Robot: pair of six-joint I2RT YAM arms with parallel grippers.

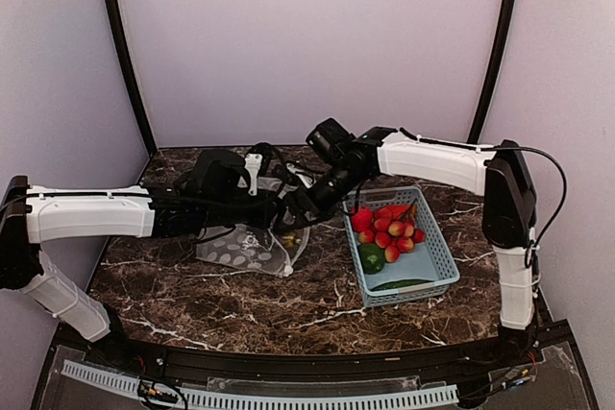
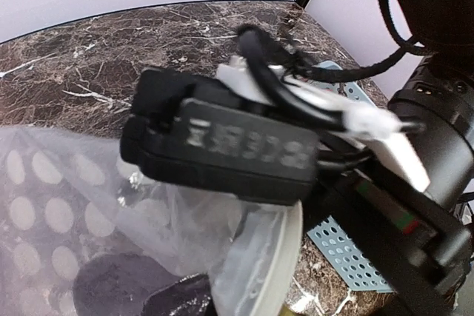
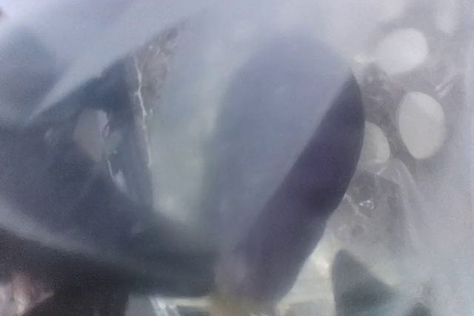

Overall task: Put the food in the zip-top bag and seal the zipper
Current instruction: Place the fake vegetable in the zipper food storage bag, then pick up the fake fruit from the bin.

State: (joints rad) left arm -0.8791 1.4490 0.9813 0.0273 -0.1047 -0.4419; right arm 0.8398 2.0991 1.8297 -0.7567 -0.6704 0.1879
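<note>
Over the middle of the tabletop (image 1: 192,304), both arms meet at the mouth of the zip-top bag (image 1: 245,249), which lies just left of the light-blue basket (image 1: 434,261). The left tool (image 1: 271,210) is fully closed and appears to pinch the bag's mouth edge, holding it up off the marble. The right tool (image 1: 306,206) reaches into that opening. Its own camera shows only blurred plastic with the dark purple eggplant (image 3: 296,183) close in front, so I cannot tell how wide its jaws stand or whether they grip the eggplant. From the left wrist, the eggplant sits low inside the dotted plastic.

The loading step is in hand, judging by this, and it is early. Most of the food, a heap of red pieces (image 1: 389,228) and the green cucumber (image 1: 402,284), lies in the basket.

The next move likely calls for the right tool to leave the eggplant in the bag and back out without snagging the film. It would then fetch a piece from the basket while the left keeps the mouth lifted. The zipper cannot be made out here, and sealing looks far off.
</note>
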